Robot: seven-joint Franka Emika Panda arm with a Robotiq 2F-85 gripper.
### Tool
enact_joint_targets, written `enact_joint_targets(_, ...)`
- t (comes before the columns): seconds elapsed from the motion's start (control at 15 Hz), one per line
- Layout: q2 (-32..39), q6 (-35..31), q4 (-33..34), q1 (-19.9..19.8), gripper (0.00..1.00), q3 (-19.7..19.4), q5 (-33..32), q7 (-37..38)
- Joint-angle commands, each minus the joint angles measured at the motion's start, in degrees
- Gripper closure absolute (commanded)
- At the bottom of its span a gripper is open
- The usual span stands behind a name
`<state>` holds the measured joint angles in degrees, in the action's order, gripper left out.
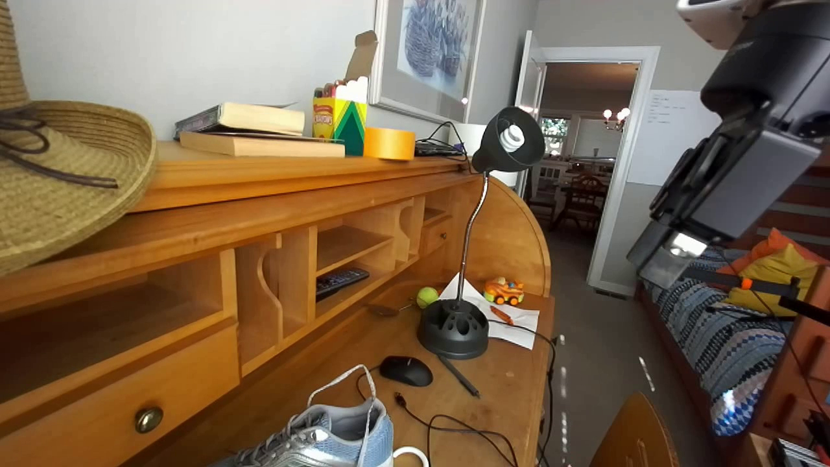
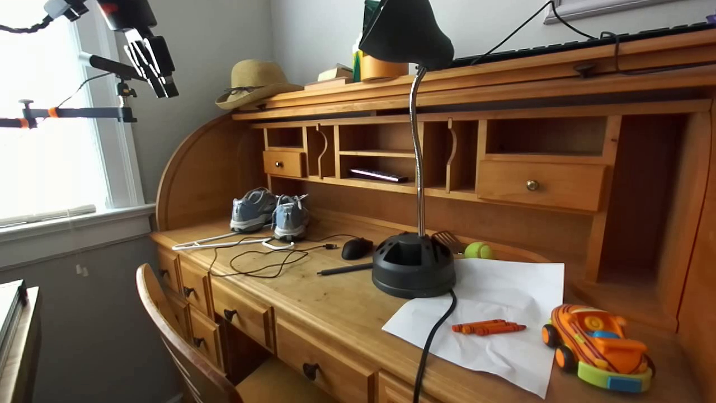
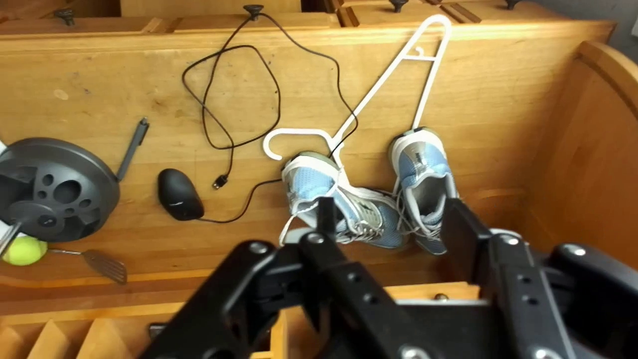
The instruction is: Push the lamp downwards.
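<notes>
The black desk lamp (image 1: 455, 337) stands upright on the desk, its thin gooseneck rising from the round base. Its cone-shaped head (image 1: 512, 141) tilts and shows a white bulb, level with the desk's top shelf. The lamp (image 2: 414, 274) also shows in an exterior view with its head (image 2: 411, 33) at the top edge. In the wrist view only the lamp's base (image 3: 94, 172) and a bit of neck show at the far left; the head is out of view. My gripper (image 3: 391, 224) is open and empty, high above the shoes. It is apart from the lamp in both exterior views (image 1: 658, 259) (image 2: 163, 92).
The roll-top desk's shelf holds a straw hat (image 1: 71, 168), books, a crayon box (image 1: 340, 113) and orange tape (image 1: 389, 144). Shoes (image 3: 423, 179), a white hanger (image 3: 379, 85), a mouse (image 3: 179, 194), paper (image 2: 503, 296) and a toy car (image 2: 596, 347) lie on the desk. A chair (image 2: 168, 330) stands in front.
</notes>
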<state>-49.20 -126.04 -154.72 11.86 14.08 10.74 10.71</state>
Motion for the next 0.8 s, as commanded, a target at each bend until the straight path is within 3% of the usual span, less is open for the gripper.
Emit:
enact_joint_targets(0.0,-0.06,1.45,2.11,-3.93,0.74,-0.83,-3.01,2.14)
enact_joint_targets(0.27,0.37,-0.97,4.84,-8.94,0.99,-1.62,-5.89,4.02)
enact_joint_targets(0.53,1.01,-1.60,8.28,-14.85,1.00,-1.08,-11.33,6.61)
enact_joint_targets(0.73,2.22,-5.91,9.88,-20.06,1.00,-0.86,-15.50,9.86)
